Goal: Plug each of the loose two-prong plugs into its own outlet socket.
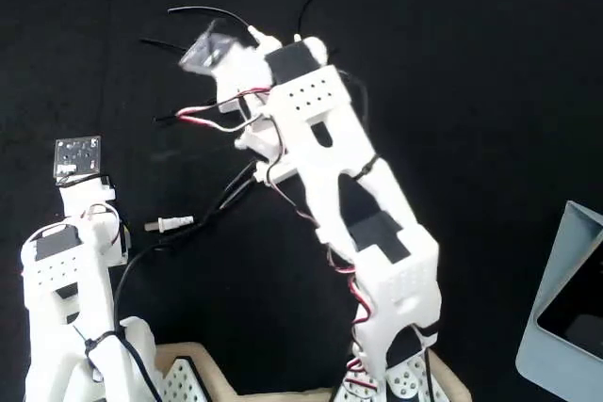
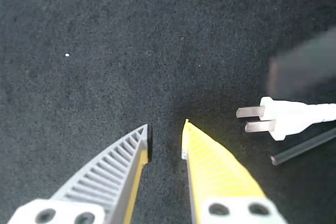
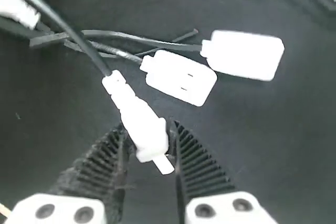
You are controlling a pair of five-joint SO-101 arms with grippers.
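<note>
Nearest me, the left claw point(image 2: 165, 135) hung over the black cloth point(image 2: 105, 51), released, with a narrow gap between its tips and nothing in it. Just beside it a loose white plug point(image 2: 278, 118) lay flat on the cloth. Farther out, the right claw point(image 3: 149, 128) was clenched around a second white plug point(image 3: 140, 119), prong end back between the fingers. Just beyond lay a slotted socket point(image 3: 181, 77), slots up, and close beside it a white block point(image 3: 244, 54) on a cord.
</note>
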